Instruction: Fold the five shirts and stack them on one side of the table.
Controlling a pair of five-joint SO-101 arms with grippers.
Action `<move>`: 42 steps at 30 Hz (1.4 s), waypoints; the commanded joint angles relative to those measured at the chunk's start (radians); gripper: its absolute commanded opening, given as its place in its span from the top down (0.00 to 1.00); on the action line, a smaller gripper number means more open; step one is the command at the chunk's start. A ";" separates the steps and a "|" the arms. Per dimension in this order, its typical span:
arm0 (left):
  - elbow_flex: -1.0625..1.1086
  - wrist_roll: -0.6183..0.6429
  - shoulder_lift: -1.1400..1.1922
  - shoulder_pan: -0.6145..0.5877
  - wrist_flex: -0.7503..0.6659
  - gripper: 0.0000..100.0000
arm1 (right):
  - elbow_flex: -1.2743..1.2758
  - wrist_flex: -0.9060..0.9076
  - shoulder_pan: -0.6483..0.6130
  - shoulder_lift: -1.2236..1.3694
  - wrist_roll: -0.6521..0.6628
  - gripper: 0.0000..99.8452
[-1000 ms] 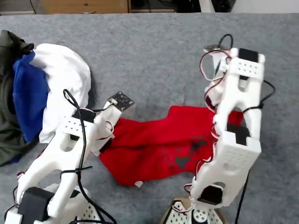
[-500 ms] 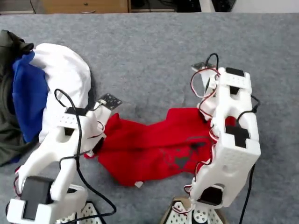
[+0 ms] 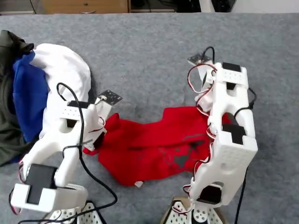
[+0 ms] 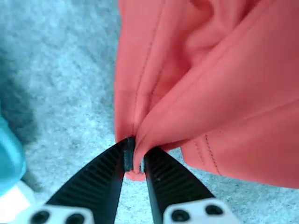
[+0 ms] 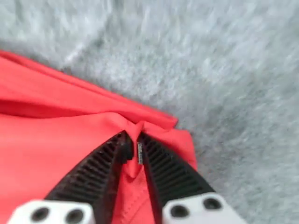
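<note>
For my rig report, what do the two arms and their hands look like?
Left arm and right arm: blocky white shells, perforated panels, black motors, looping black cable, red-and-white wires. Left hand and right hand: black ribbed tapering fingers on white bases.

The dark green shirt (image 3: 8,130) runs off the edge.

The left gripper (image 4: 135,157) and right gripper (image 5: 133,143) are fitted with black ribbed fingers (image 4: 96,183) on screwed white mounts (image 4: 196,215); white arm shells (image 3: 232,151), seemingly red-black cables (image 3: 200,93).
</note>
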 commanded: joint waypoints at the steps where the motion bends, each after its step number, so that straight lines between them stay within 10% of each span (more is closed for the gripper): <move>1: -0.064 0.000 0.030 -0.015 0.000 0.98 | -0.111 -0.018 -0.033 -0.008 -0.003 0.99; 16: -0.097 0.060 0.050 -0.018 0.002 0.98 | -0.433 -0.048 -0.044 -0.004 -0.262 0.99; 26: -0.132 0.066 0.050 -0.121 0.003 0.98 | -0.285 0.265 0.012 -0.008 -0.049 1.00; 42: -0.206 0.069 0.050 -0.129 0.127 0.98 | 0.472 0.107 0.231 -0.315 0.222 1.00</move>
